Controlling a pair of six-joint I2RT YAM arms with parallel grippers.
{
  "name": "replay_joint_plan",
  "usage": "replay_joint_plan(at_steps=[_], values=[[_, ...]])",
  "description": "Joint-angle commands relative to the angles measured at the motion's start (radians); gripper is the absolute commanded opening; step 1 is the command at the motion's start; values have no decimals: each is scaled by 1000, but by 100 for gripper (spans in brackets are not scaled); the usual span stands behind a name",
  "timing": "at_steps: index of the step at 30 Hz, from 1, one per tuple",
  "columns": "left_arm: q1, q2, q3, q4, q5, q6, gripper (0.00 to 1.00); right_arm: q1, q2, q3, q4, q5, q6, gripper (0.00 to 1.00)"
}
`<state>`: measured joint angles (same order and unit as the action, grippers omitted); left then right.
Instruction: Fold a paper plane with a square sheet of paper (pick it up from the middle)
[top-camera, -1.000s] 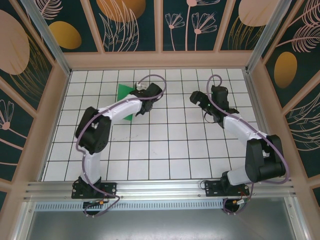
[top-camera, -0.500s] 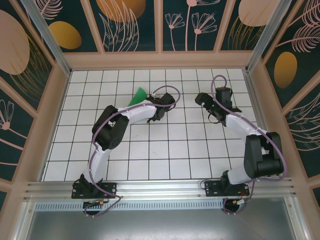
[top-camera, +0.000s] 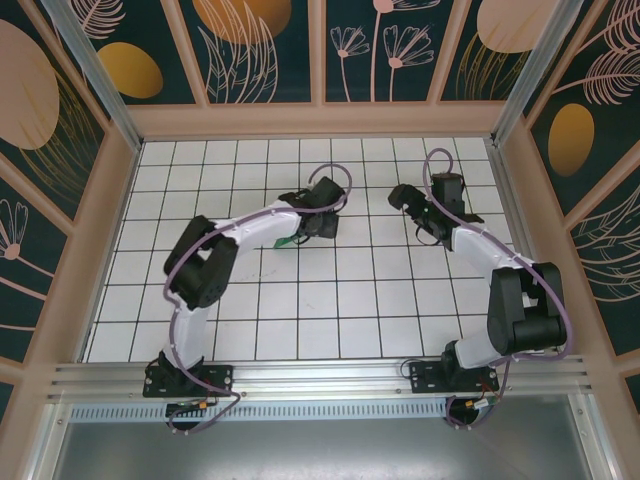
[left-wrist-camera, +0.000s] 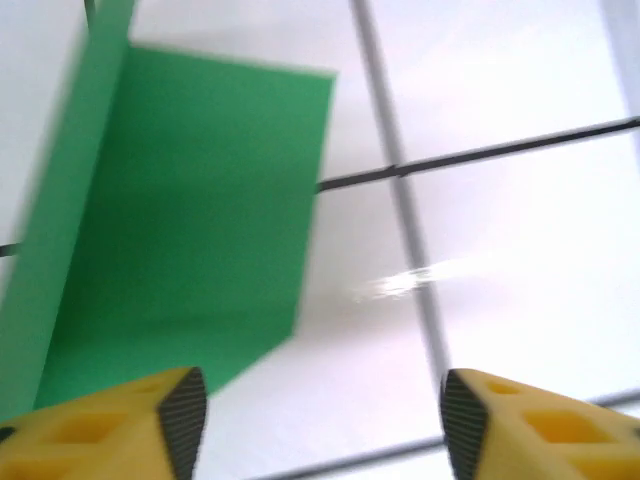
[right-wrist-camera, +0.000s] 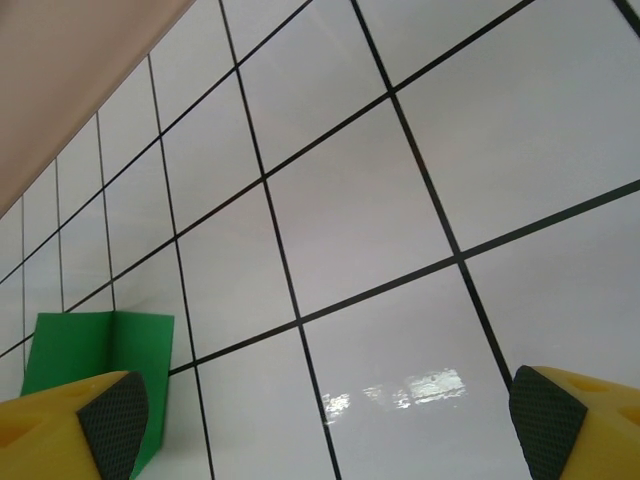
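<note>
- The room is a boxed stall with dark flowered panels (top-camera: 260, 50) all round, and a glossy white worktop (top-camera: 300, 300) ruled into black-lined tiles; both arms reach in from the near edge.
- The green sheet of paper (left-wrist-camera: 200, 200) lies on the tiles near the middle of the worktop, under the left arm's far end; from above only a sliver of it peeps out beside the arm.
- It is no longer flat; a strip along one edge tilts up from a crease, and the rest lies down on the tile.
- The left hand (left-wrist-camera: 315, 420) is close over it with its fingers (left-wrist-camera: 120, 430) apart and bare tile between them; the paper sits just ahead and to one side, not gripped.
- The right hand (right-wrist-camera: 330, 430) hangs over bare tiles well apart from the sheet, its jaws wide and nothing in them; the paper shows at the low corner of its view.
- I would say the folding is at an early stage, with far more creases to come.
- To do this step well, I think the left hand should come down on the sheet's middle, not its loose flap; thin paper will skate on that shiny tile.
- The right hand could pin one side while the other presses; edges want lining up before any crease is pressed hard.
</note>
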<state>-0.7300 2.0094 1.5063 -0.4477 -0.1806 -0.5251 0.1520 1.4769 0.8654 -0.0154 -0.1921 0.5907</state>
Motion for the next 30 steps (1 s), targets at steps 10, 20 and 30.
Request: replay_joint_plan(at_steps=[10,20,30], values=[[194,-455,-396,331,68,-114,99,208,135,163,-30,-71,-56,93],[350,-553,-678,392,56,-230,98,475,462,454,-65,-102,-15,67],[435,-592,-808,447,62,-289,99,579,736,764,-231,-81,-34,60]])
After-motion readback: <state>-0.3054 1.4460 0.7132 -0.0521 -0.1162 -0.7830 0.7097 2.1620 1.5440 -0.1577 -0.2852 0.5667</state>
